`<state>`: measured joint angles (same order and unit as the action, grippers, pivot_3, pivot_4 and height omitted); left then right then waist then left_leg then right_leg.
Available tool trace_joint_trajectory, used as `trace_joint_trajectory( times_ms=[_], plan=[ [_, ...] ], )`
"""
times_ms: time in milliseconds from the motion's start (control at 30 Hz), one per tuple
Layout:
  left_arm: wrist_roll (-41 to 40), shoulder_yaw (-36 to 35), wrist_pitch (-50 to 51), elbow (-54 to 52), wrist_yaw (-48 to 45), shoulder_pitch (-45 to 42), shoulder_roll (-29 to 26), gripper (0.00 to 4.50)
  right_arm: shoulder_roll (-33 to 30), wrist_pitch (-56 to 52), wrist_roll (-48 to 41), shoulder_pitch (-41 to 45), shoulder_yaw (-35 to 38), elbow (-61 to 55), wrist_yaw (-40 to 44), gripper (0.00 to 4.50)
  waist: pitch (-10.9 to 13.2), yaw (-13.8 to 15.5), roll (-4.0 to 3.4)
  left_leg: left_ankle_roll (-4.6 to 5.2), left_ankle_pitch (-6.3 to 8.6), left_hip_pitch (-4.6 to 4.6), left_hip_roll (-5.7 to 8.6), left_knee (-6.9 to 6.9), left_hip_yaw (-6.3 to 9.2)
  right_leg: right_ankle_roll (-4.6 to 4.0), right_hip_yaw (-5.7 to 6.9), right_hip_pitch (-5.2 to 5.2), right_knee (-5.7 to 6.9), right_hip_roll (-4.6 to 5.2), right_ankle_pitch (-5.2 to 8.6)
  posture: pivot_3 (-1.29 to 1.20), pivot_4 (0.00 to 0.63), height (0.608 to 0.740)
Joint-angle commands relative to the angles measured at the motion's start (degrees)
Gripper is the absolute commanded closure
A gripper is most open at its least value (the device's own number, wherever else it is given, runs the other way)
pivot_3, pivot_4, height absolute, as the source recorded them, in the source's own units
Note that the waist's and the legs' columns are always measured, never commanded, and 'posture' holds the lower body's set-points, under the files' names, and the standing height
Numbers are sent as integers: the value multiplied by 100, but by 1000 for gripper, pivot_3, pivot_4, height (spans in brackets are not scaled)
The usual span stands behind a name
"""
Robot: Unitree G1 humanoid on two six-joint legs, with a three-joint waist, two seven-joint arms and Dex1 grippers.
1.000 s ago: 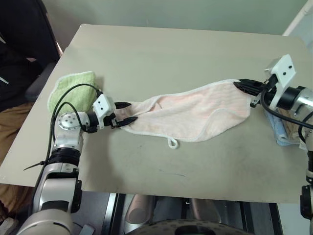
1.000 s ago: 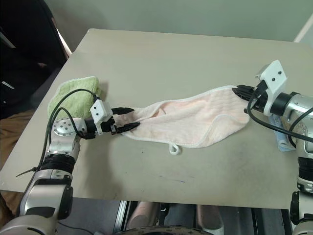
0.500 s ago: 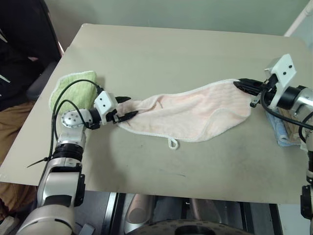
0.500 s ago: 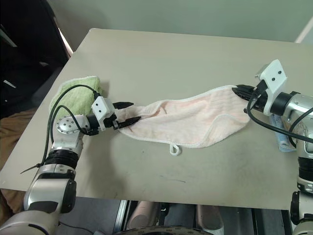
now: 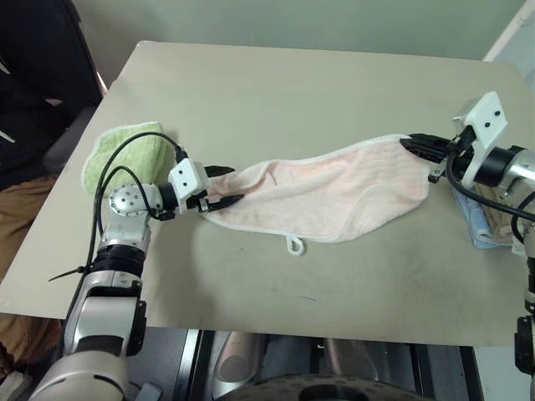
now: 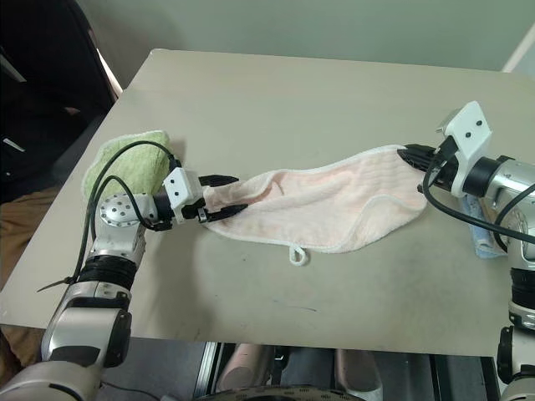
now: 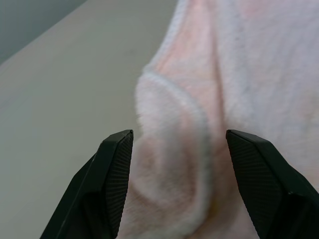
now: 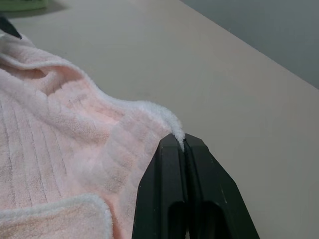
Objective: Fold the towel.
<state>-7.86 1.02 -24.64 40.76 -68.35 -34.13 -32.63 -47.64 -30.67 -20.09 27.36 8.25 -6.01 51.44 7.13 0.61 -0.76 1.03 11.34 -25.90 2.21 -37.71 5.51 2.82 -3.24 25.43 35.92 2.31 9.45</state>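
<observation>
The left gripper (image 5: 219, 186) is held spread, its fingers straddling the bunched left end of the towel (image 5: 334, 192) without yet closing. The towel is spread along the middle of the table (image 5: 276, 92), sagging and wrinkled: soft, light and limp terry is to be expected. The hemmed corners are judged the best holds. The right gripper (image 5: 413, 144) is pressed together, pinching the towel's right corner.
</observation>
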Motion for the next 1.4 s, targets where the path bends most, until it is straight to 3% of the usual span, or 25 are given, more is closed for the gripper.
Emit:
trace_joint_trajectory(
  times_ms=[33, 467, 600, 800, 1333, 1400],
  plan=[
    [-37, -61, 408, -323, 233, 26, -54, 1287, -112, 28, -50, 33, 207, -166, -64, 4500, 0, -4, 0, 0, 0, 1, 0, -1, 0, 0, 0, 0, 0, 0, 0, 0, 150, 740],
    [220, 112, 150, 259, 80, -101, -132, 1287, -113, 20, -52, -42, 223, -213, -125, 4500, 0, 1, 0, -1, 2, 0, 0, -5, 0, 0, 0, 0, 1, 0, -1, 0, 150, 740],
    [215, 102, 71, 390, 33, -180, -117, 2211, -125, 10, -71, -79, 244, -234, -151, 4500, 0, 0, 0, -1, 3, 0, 0, -5, 0, 0, 0, 0, 1, 0, -1, 0, 150, 740],
    [167, 96, 7, 489, -82, -241, -75, 4436, -138, -21, -78, -103, 266, -273, -176, 4500, 0, 2, 0, 0, 3, -1, 0, -7, 0, 1, 0, 0, 1, 0, -1, 0, 150, 740],
    [-294, -201, 323, 588, -225, -448, 27, 4479, -109, -57, -67, -135, 258, -323, -211, 4500, 0, 5, 0, 2, 5, -5, 0, -15, 0, 17, 1, 0, 1, 0, -10, 0, 150, 740],
    [-271, -160, 364, 584, -329, -413, 9, 4011, -107, -60, -69, -130, 256, -330, -214, 4500, 0, 5, 0, 2, 5, -5, 0, -17, -1, 16, 1, 0, 1, 0, -10, 0, 150, 740]
  ],
)
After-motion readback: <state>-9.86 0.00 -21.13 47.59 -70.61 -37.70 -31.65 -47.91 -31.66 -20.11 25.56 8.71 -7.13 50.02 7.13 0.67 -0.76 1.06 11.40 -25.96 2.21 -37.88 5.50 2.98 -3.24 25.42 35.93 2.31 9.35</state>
